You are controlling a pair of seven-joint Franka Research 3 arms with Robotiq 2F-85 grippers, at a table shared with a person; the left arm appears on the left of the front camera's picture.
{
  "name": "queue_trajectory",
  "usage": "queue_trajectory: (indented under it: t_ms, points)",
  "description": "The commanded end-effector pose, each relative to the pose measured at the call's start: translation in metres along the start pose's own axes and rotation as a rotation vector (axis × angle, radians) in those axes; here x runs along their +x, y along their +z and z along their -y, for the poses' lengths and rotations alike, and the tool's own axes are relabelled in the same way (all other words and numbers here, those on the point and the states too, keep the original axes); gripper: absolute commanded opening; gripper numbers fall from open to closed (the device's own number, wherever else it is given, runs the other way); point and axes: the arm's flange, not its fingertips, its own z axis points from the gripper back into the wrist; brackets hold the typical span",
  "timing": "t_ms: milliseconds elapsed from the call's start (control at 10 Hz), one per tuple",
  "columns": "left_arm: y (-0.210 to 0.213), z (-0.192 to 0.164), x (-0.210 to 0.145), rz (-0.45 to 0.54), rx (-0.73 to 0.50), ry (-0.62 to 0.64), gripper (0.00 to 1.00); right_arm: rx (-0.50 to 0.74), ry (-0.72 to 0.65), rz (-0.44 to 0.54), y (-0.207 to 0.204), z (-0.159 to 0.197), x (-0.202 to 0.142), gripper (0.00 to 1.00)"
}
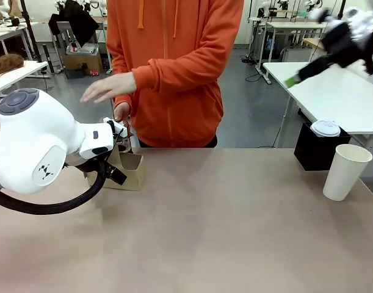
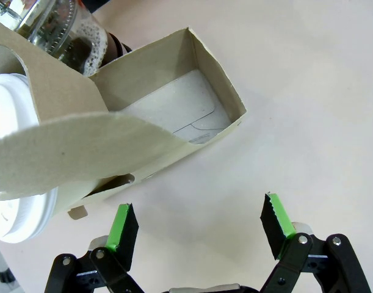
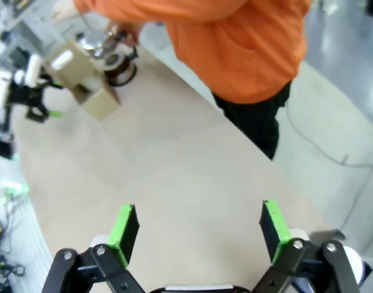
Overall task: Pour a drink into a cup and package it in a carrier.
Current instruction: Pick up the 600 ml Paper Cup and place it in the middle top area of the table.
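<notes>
At the left of the matte tan surface stands the carrier, plain brown cardboard with straight folded walls. The left wrist view adds what the front view hides: a pale, empty pocket floor, the curved handle tab, and a white plastic lid in the farther pocket. It also shows the left fingers, black with ribbed green pads, spread wide and empty just short of the box. Behind the carrier the clear glass press jug holds the drink, dark with foam on the glass, and a person's hand is at it. Farther right a black box carries a domed white lid. Just beside the box the cup stands upright, smooth white paper, tapered and open-topped. The right fingers are parted and empty, raised high above the surface.
</notes>
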Motion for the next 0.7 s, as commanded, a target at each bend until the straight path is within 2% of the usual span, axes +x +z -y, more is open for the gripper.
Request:
queue_trajectory:
  t_ms: [0, 200, 400, 600]
  points:
    - [0.0, 0.0, 0.0, 0.0, -0.001, -0.001, 1.0, 0.08, -0.009, 0.047, 0.027, 0.07, -0.049, 1.0]
    - [0.0, 0.0, 0.0, 0.0, -0.001, -0.001, 1.0, 0.108, 0.007, 0.247, 0.067, 0.099, -0.119, 1.0]
    - [0.0, 0.0, 0.0, 0.0, -0.001, -0.001, 1.0, 0.129, 0.055, 0.42, 0.082, 0.111, -0.178, 1.0]
    - [0.0, 0.0, 0.0, 0.0, -0.001, -0.001, 1.0, 0.144, 0.034, 0.49, 0.082, 0.121, -0.222, 1.0]
